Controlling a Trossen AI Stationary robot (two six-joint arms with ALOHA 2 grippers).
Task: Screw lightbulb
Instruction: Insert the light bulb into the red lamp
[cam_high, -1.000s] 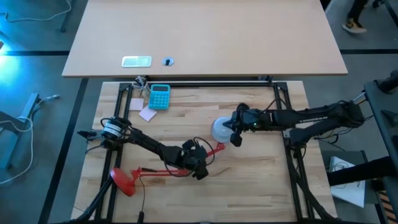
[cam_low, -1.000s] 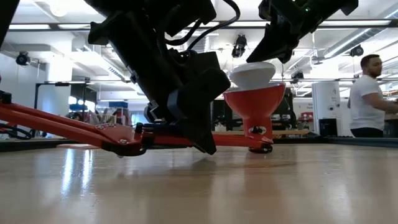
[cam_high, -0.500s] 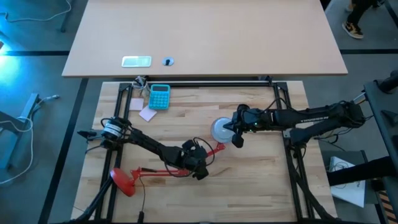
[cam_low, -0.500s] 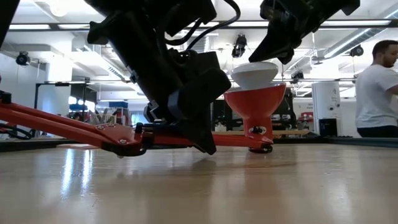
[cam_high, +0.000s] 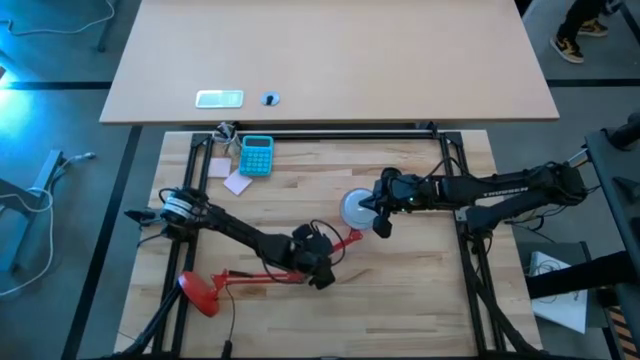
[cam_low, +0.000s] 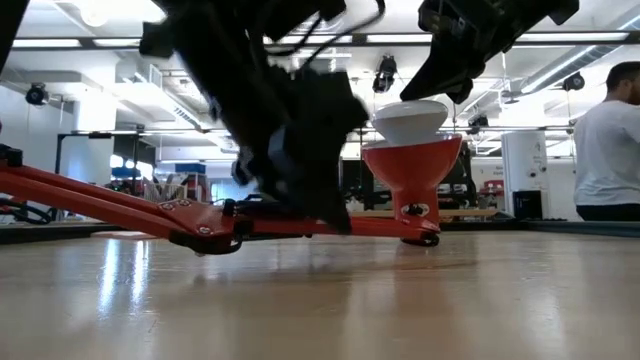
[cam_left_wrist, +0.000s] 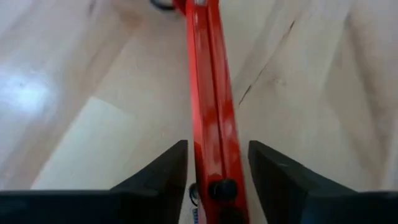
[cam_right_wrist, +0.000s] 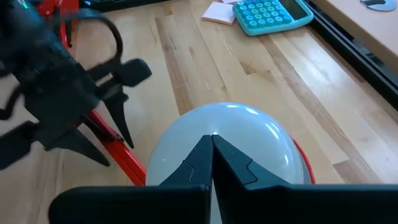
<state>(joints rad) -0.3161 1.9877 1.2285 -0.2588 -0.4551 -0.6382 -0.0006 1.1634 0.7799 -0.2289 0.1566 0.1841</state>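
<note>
The lightbulb (cam_high: 356, 208) sits in the desk lamp's shade (cam_low: 411, 172) near the middle of the desk (cam_high: 420, 285). The right gripper (cam_high: 379, 210) is just right of it; the left gripper (cam_high: 322, 268) straddles the lamp arm (cam_left_wrist: 211, 124) to its near left. The lamp base (cam_high: 197, 291) lies at the near left, the calculator (cam_high: 257, 155) at the far left, a paper note (cam_high: 237, 182) just beside it.

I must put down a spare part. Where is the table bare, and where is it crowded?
Bare wood lies in front of the right arm, and behind it, right of the calculator. It is crowded mid-table, where the lamp, the bulb and both grippers meet.
</note>
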